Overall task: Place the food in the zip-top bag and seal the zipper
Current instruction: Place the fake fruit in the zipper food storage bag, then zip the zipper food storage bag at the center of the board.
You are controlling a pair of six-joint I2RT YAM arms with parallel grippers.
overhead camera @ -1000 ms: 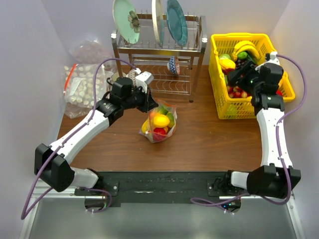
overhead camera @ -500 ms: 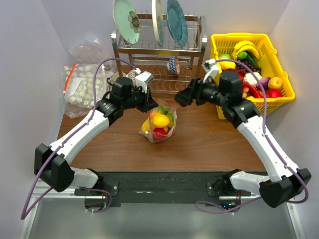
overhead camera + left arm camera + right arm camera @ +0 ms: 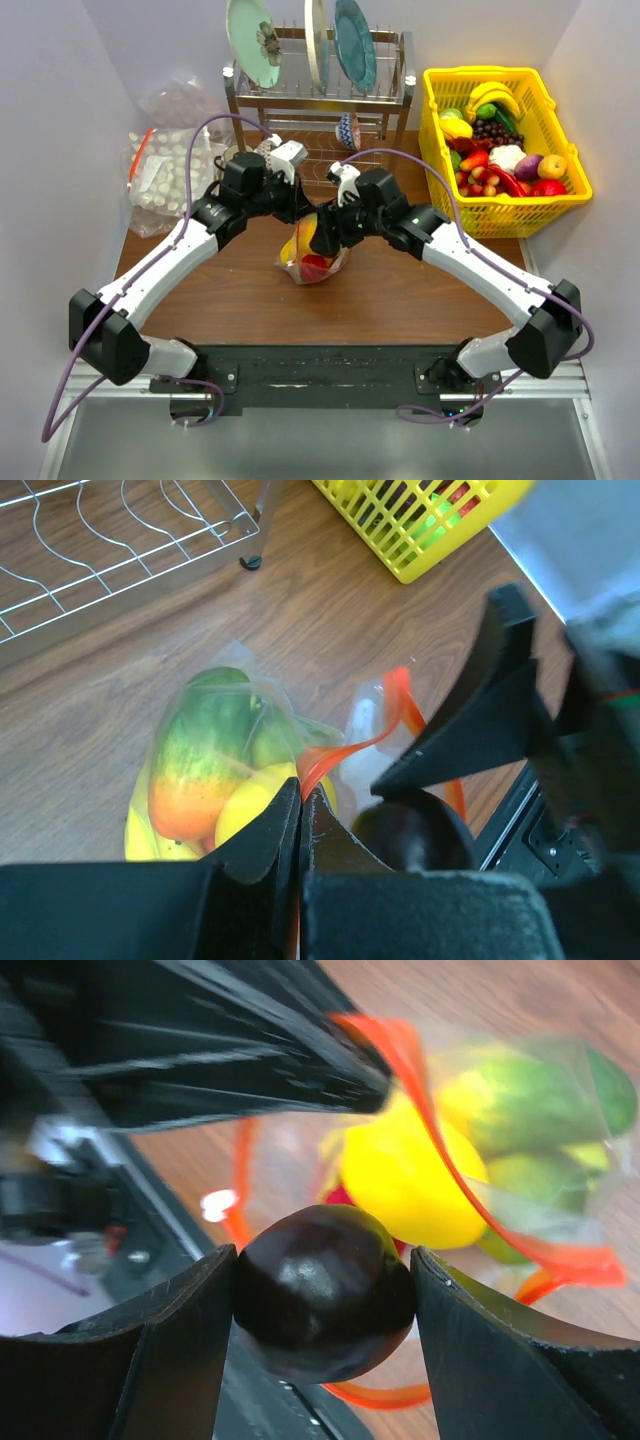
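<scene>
Left jaws pinch the zipper (image 3: 345,752), right jaws grip a dark round fruit (image 3: 322,1290), so I'd release only inside the bag (image 3: 262,695) below.

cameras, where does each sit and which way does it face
Top external: above and behind the arm bases, looking down on the brown wooden table; both arms show.
Left wrist: on the left arm, looking down past the shut left gripper pinching the red zipper strip.
Right wrist: on the right arm, facing past the right gripper holding a dark round fruit.
All share the clear plastic zip-top bag.
</scene>
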